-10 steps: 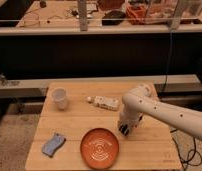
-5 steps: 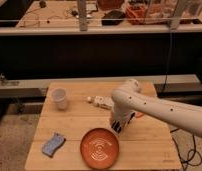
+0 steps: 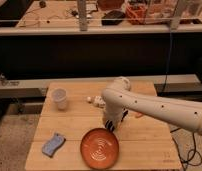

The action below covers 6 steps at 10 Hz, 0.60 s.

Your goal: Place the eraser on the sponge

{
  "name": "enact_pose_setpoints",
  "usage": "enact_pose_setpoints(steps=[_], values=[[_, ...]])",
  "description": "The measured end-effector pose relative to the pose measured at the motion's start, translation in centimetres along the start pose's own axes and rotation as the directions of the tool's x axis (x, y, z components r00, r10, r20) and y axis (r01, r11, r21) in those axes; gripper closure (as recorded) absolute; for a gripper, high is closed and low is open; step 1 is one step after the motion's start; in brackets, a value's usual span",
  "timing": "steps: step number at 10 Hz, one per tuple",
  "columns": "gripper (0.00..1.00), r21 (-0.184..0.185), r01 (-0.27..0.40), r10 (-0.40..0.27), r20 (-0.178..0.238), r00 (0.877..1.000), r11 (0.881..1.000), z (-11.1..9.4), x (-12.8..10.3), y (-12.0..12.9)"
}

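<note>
The sponge (image 3: 54,144), a blue-grey wavy pad, lies flat near the table's front left corner. My white arm reaches in from the right and bends down over the middle of the table. My gripper (image 3: 110,125) hangs just above the far rim of the orange plate (image 3: 99,147), well to the right of the sponge. It is shut, and a small dark bit at its tips looks like the eraser (image 3: 109,123), mostly hidden by the fingers. No other eraser lies on the table.
A white cup (image 3: 59,98) stands at the back left of the wooden table (image 3: 144,137). A cream-white piece (image 3: 98,101) with a small white ball (image 3: 89,99) lies behind the arm. Shelving rails run along the back.
The arm has swung left across the table, carrying the gripper from right of the plate to above its far rim. The sponge, plate and cup have not moved.
</note>
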Motion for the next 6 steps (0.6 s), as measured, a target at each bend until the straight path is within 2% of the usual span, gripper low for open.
enact_pose_setpoints(steps=[3, 6], values=[[1.00, -0.006, 0.031, -0.031, -0.006, 1.000, 0.999, -0.1, -0.9, -1.5], [1.00, -0.006, 0.072, -0.072, -0.008, 0.997, 0.997, 0.1, -2.3, -4.3]])
